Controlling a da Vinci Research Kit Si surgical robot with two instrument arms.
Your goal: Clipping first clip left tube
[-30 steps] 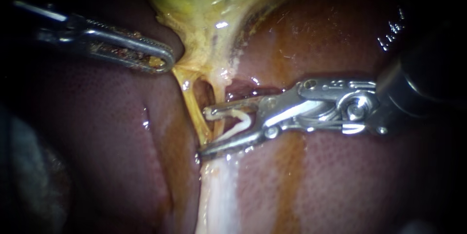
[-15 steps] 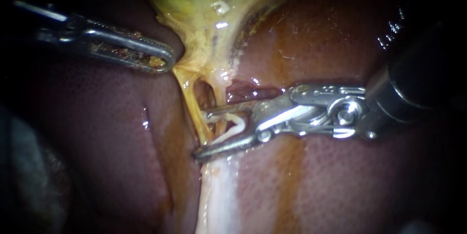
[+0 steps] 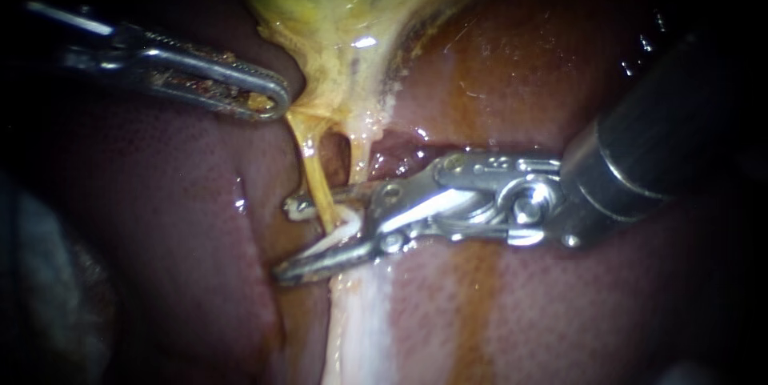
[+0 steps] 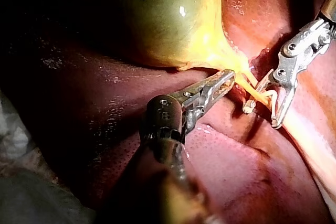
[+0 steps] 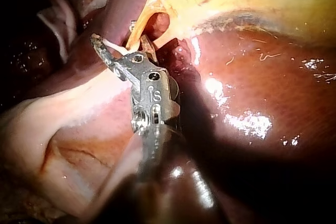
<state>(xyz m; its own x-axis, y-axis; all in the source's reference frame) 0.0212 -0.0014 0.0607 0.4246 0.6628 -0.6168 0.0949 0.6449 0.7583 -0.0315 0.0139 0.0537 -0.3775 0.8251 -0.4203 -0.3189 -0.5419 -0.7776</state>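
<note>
- The liver [image 3: 160, 217], dark red and glistening, fills most of the endoscope view and lies beneath everything else.
- The gallbladder [image 3: 352, 1], yellow-green, sits at the top of that view. It narrows into a yellow neck, from which two thin strands run down over the liver.
- The right instrument [image 3: 290, 241] reaches in from the right, low across the liver. Its jaws stand wide apart, and each bears on one leg of a white clip, so they hold the clip from both sides.
- The left instrument [image 3: 268, 101] enters from the upper left. Its jaws are pressed together on a fold of yellow tissue at the gallbladder's neck, just beside the point where the strands begin. The left wrist view shows the same grip.
- The left tube [image 3: 314, 181], the thin yellow strand, runs from the neck down between the spread jaws of the right instrument, crossing the upper jaw. The paler strand just to its right meets the upper jaw; whether it lies inside the jaws cannot be told.
- The clip [image 3: 346, 223], white and open in a V, sits deep in the right instrument's jaws. The left tube passes into its mouth, and the clip's legs are not yet closed on it.
</note>
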